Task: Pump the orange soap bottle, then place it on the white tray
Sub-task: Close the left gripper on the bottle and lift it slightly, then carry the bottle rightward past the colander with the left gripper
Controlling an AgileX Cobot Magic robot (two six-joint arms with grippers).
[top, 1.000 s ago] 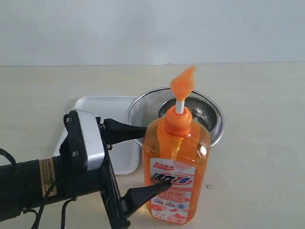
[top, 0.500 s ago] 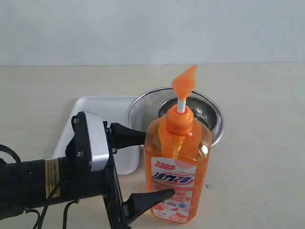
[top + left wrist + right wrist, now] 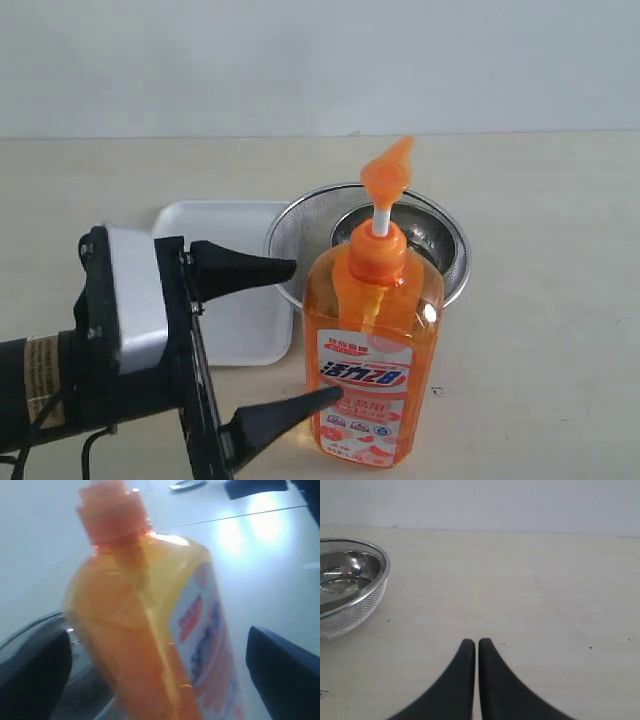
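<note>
The orange soap bottle (image 3: 370, 350) stands upright on the table in front of the mesh bowl, its pump head (image 3: 386, 175) raised on the white stem. My left gripper (image 3: 317, 329) is open at the bottle's left side; one finger stops just short of it and the other reaches in front of its label. In the left wrist view the bottle (image 3: 140, 605) fills the space between the two dark fingers (image 3: 285, 675), with a gap on each side. The white tray (image 3: 200, 222) lies behind my left gripper, partly hidden by it. My right gripper (image 3: 476, 642) is shut and empty over bare table.
A round metal mesh bowl (image 3: 445, 245) sits right behind the bottle and beside the tray; it also shows in the right wrist view as the mesh bowl (image 3: 350, 587). A pale wall runs along the table's far edge.
My left gripper has drawn back to the left, so its fingers reach less far around the bottle. The bottle stands where it was and the jaws keep their width.
</note>
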